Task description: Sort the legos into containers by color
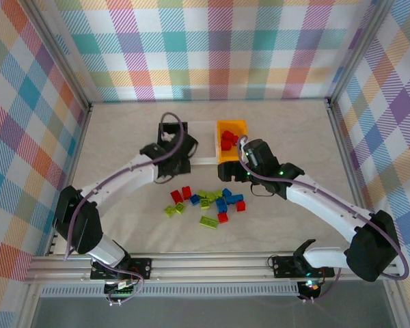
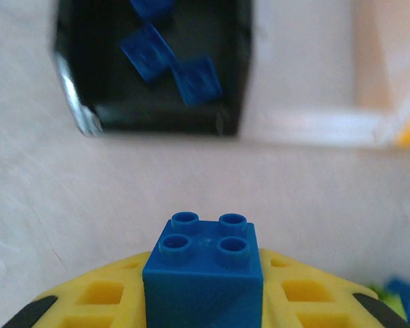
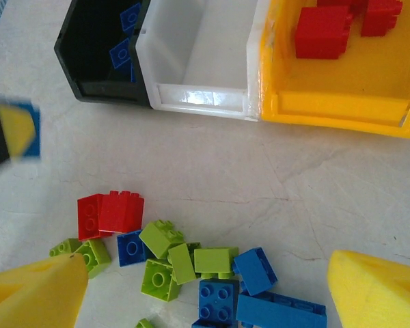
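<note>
**Bins.** Three open bins stand in a row, touching side by side, at the middle of the tabletop (image 1: 294, 137), toward its far edge. From left to right they are the black bin (image 3: 99, 92), the white bin (image 3: 198, 96) and the yellow bin (image 3: 342, 109). The black bin holds several blue bricks (image 2: 147, 51). The yellow bin holds red bricks (image 3: 321, 31). No brick can be seen in the visible part of the white bin.

**Loose bricks.** The loose bricks (image 1: 205, 201) lie in a cluster on the tabletop between the bins and the near edge. They are red, blue and lime green, and some touch each other. Two red ones lie together at the left of the cluster, and several blue ones at its right.

**Left hand.** The left hand (image 2: 203, 311) is clenched on one blue brick (image 2: 203, 266). The brick sits between the yellow fingers (image 2: 96, 294) with its four studs showing. The hand is just on the near side of the black bin.

**Right hand.** The right hand (image 3: 205, 287) is released, with its jaws spread wide and nothing between them. It hangs above the loose bricks, on the near side of the bins.
</note>
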